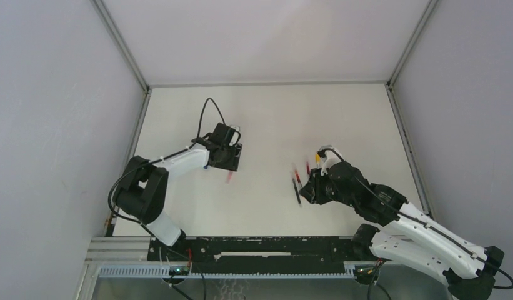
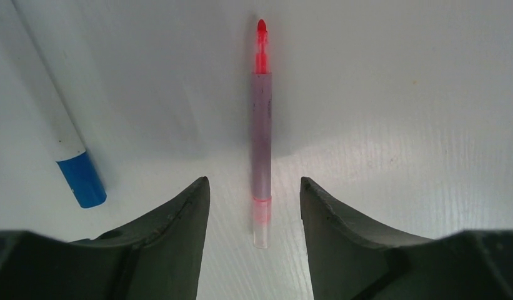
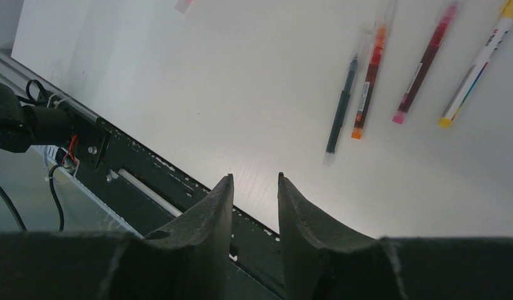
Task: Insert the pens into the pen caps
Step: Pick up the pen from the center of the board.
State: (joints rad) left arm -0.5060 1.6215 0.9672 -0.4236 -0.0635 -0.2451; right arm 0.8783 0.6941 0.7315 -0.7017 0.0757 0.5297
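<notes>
Left hand [image 2: 254, 181] stood released, fingers [image 2: 179, 237] astride pink pen [image 2: 261, 137] that lay on surface [image 2: 397, 94] (no contact); blue-ended pen [image 2: 60, 119] lay beside one finger. Right hand [image 3: 254, 177]: released, empty; four pens [image 3: 368, 84] lay ahead.

A lab test cell — white table [image 1: 266, 119] boxed by grey walls [image 1: 54, 112].

We had one pen [image 2: 261, 144] on the table [image 1: 272, 125] between the jaws of the left gripper [image 2: 254, 181], another pen [image 2: 60, 119] off to its left, and four more pens [image 3: 368, 84] side by side beyond the right gripper [image 3: 254, 177].
</notes>
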